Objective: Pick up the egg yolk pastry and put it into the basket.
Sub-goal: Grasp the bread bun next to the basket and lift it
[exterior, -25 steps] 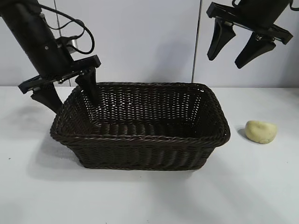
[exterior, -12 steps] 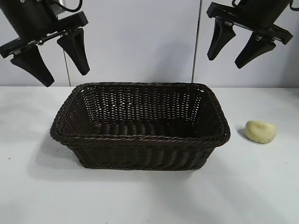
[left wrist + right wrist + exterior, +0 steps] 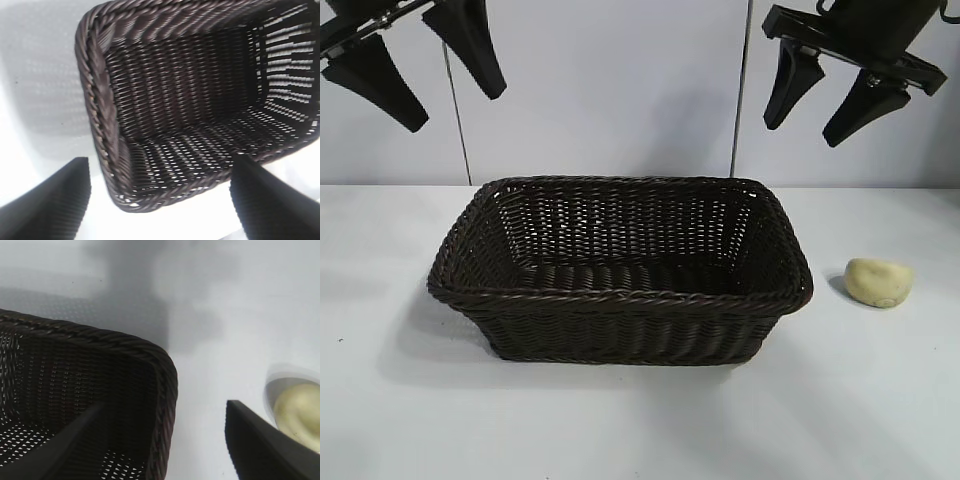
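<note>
Pale egg yolk pastry [image 3: 879,282] on table, well below right fingers [image 3: 790,85].

The large rectangular dark brown woven wicker basket [image 3: 620,270] sat mid-surface [image 3: 640,420]; the small pale yellow rounded egg yolk pastry [image 3: 879,282] lay right of it, apart.

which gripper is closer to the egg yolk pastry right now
Right. The right gripper hangs open above the table, just basket-side of the egg yolk pastry. The left gripper, also open, is high above the left end of the basket.
</note>
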